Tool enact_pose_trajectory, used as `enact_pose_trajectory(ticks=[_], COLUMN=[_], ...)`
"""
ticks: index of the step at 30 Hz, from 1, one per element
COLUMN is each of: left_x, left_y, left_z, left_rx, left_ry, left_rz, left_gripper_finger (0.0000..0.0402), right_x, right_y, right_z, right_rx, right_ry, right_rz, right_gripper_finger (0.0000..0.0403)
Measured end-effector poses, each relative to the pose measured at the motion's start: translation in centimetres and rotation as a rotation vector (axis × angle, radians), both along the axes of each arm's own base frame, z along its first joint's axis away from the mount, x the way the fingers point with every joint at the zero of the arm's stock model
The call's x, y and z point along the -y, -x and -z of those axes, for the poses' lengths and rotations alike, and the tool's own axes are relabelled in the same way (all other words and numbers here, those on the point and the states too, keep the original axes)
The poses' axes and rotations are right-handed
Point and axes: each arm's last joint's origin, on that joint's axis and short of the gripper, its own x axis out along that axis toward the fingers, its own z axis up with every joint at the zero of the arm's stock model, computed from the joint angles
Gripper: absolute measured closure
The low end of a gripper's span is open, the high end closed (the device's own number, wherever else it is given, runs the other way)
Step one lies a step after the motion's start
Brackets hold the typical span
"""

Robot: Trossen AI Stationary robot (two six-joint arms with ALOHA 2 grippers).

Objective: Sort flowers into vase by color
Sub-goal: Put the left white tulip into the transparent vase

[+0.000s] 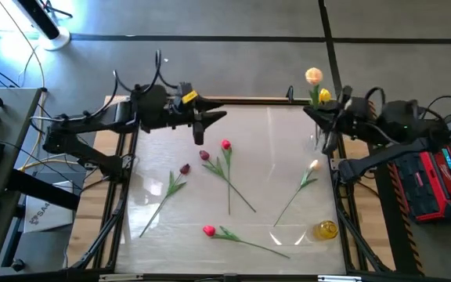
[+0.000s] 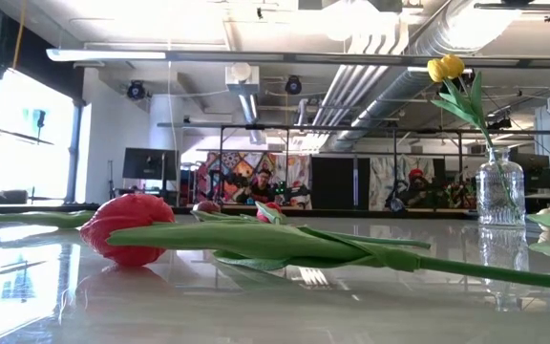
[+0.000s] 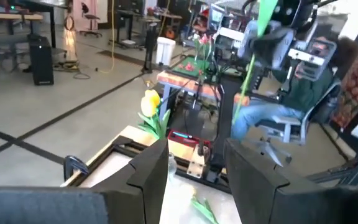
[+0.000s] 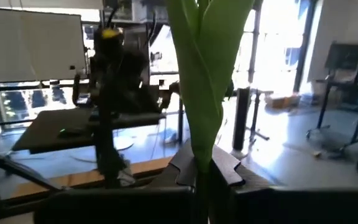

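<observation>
My right gripper [image 1: 319,117] is shut on a peach-headed flower [image 1: 313,76] above the table's far right edge. Beside it a yellow flower [image 2: 447,69] stands with its stem in a clear glass vase [image 2: 500,191]. My left gripper [image 1: 210,125] hovers open and empty over the far left part of the table, pointing toward the right arm. Lying flat on the table are a red-pink flower [image 1: 225,145], two maroon flowers [image 1: 204,155] [image 1: 185,168], a red flower [image 1: 208,230] and a pale peach flower [image 1: 313,164]. My right gripper pinches the peach flower's green stem and leaf [image 4: 204,149] between its two fingers. The fingers lie level, across the stem. The flower stands roughly upright, lifted clear of the table, its head above the gripper and its lower stem [image 3: 240,93] hanging below.
A small yellowish glass jar [image 1: 326,229] sits at the table's near right corner. A black frame [image 1: 124,196] borders the glossy table top. A red case [image 1: 433,180] lies beyond the right edge. People sit in the room behind.
</observation>
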Motion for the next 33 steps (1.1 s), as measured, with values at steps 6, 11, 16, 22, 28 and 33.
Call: enact_pose_trajectory(ticks=[6,11,16,22,28,33], left_x=[1.0,1.5,1.7,1.7,1.7,1.7], left_y=[1.8,3.2,3.9,3.8,3.7,3.7], left_z=[3.2,4.4,5.0,5.2,5.3,5.3], left_rx=[0.029,0.034,0.016,0.005,-0.001,-0.003], left_ry=[0.047,0.052,0.022,0.021,0.021,0.020], left_rz=[-0.049,-0.089,-0.111,-0.110,-0.110,-0.109], left_gripper_finger=[0.0257,0.0257,0.0257,0.0257,0.0257,0.0257], right_x=[-0.1,-0.2,0.4,1.3,2.1,2.5], right_y=[1.3,1.8,3.4,5.9,7.9,8.9], right_z=[-0.4,0.7,2.7,5.6,8.3,10.0], right_rx=[-0.008,-0.054,-0.009,0.158,0.216,0.218], right_ry=[0.080,0.192,0.186,0.167,0.203,0.199], right_rz=[0.057,0.107,0.114,0.125,0.148,0.176], right_gripper_finger=[0.0403,0.0403,0.0403,0.0403,0.0403,0.0403])
